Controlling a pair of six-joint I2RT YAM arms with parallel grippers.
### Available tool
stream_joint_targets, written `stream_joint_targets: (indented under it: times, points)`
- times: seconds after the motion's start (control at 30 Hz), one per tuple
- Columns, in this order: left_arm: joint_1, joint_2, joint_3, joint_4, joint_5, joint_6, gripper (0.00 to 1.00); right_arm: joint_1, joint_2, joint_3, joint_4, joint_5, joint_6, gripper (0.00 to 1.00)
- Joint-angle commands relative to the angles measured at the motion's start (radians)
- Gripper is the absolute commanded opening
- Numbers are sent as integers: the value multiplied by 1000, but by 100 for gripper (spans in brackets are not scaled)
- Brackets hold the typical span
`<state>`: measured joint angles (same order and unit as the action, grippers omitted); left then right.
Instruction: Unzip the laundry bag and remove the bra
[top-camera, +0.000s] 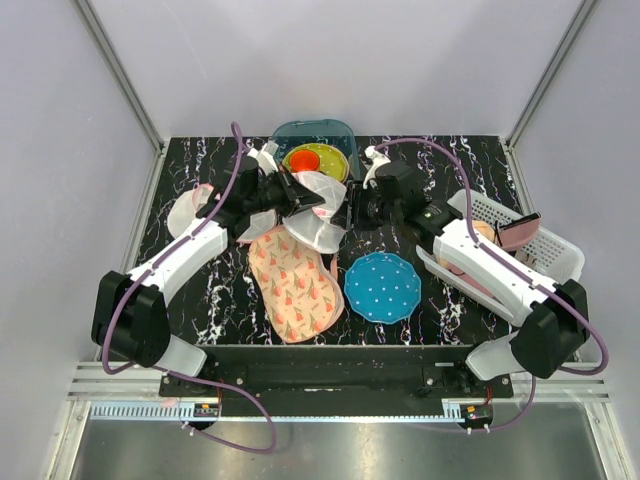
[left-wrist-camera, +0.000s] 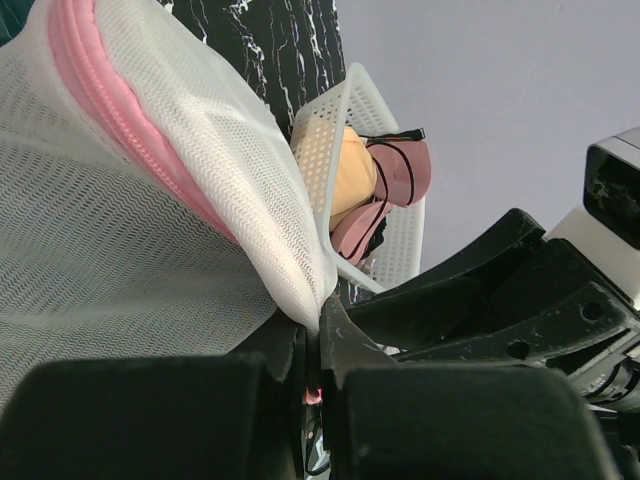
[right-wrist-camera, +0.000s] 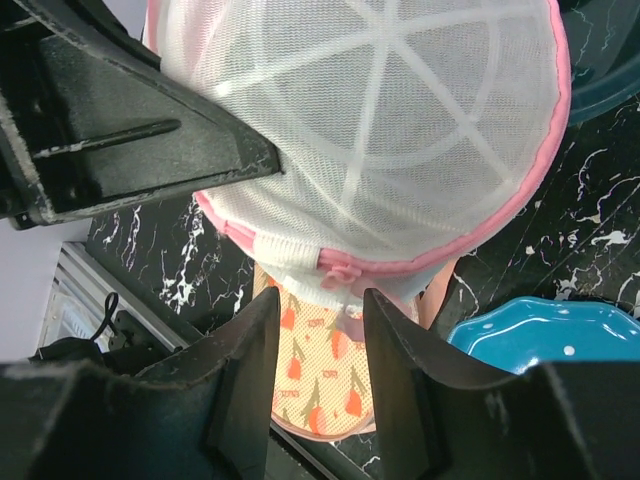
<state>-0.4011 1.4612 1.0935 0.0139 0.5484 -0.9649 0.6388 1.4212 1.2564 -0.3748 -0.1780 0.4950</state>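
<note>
The laundry bag (top-camera: 316, 212), a round white mesh pouch with pink zip trim, hangs lifted above the table between both grippers. My left gripper (top-camera: 290, 196) is shut on the bag's mesh edge; in the left wrist view the mesh (left-wrist-camera: 130, 250) runs down into the closed jaws of the gripper (left-wrist-camera: 318, 325). My right gripper (top-camera: 346, 212) is open just right of the bag. In the right wrist view the bag (right-wrist-camera: 380, 130) fills the top, and its pink zip pull (right-wrist-camera: 343, 270) sits just above the gap of the open gripper (right-wrist-camera: 320, 300), untouched. The bra is not in view.
A pink floral-print fabric piece (top-camera: 295, 282) lies under the bag, and a blue white-dotted mat (top-camera: 383, 286) lies to its right. A white basket (top-camera: 535, 250) with peach and pink cloth stands at the right. A teal container (top-camera: 318, 133) holds a yellow bowl at the back.
</note>
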Motion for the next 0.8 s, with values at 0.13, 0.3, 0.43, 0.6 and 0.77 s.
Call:
stream_joint_targets:
  times: [0.13, 0.3, 0.43, 0.6, 0.77]
  points:
    - [-4, -50, 54, 54, -2, 11, 0, 4, 45, 49, 63, -12, 5, 35]
    - [-4, -64, 55, 47, 1, 23, 0, 1, 6, 23, 4, 145, -27, 25]
    - [-4, -64, 60, 41, 7, 28, 0, -22, -31, -8, -47, 281, -49, 24]
    - [-4, -62, 49, 69, 13, 20, 0, -30, -73, -25, -27, 210, -46, 27]
    - [-4, -65, 45, 74, 19, 15, 0, -30, -90, -12, -10, 184, -44, 30]
